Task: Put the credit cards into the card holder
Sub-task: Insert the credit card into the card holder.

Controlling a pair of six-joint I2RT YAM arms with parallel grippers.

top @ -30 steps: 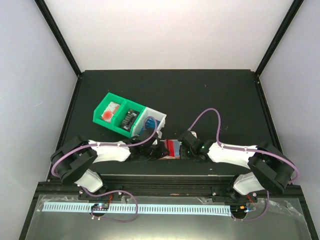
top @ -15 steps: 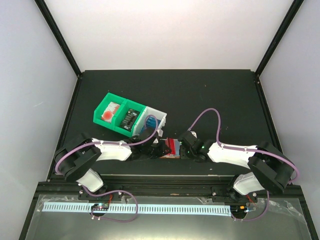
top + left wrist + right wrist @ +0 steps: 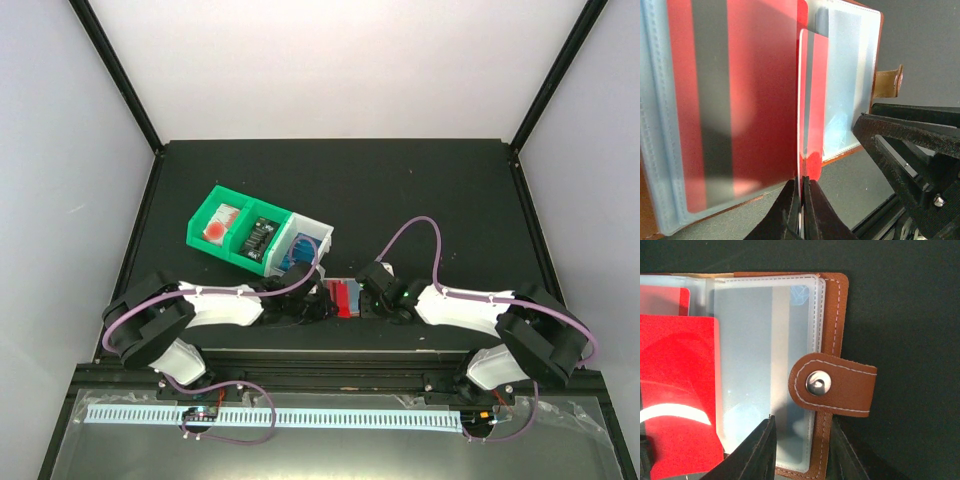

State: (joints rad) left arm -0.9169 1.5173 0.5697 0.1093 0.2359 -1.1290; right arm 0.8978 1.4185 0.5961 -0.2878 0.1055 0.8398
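Note:
The brown card holder [image 3: 347, 299] lies open between my two grippers at the table's near edge. In the left wrist view one red card [image 3: 740, 100] sits inside a clear pocket of the card holder [image 3: 852, 75]. My left gripper [image 3: 802, 192] is shut on the bottom edge of a second red card [image 3: 814, 95], held edge-on with its top at a pocket. My right gripper [image 3: 802, 452] is part open, one finger over a clear pocket, the other beside the brown edge [image 3: 832, 315] below the snap tab [image 3: 835, 385]. The red card [image 3: 680, 390] shows at left.
A green bin [image 3: 235, 228] joined to a white bin [image 3: 308, 238] stands behind the left gripper [image 3: 318, 303], holding small items including something black and something blue. The right gripper [image 3: 370, 298] and its black fingers [image 3: 910, 145] sit very close to the left one.
My left gripper has edged right toward the card holder with the red card. The right arm has not moved.

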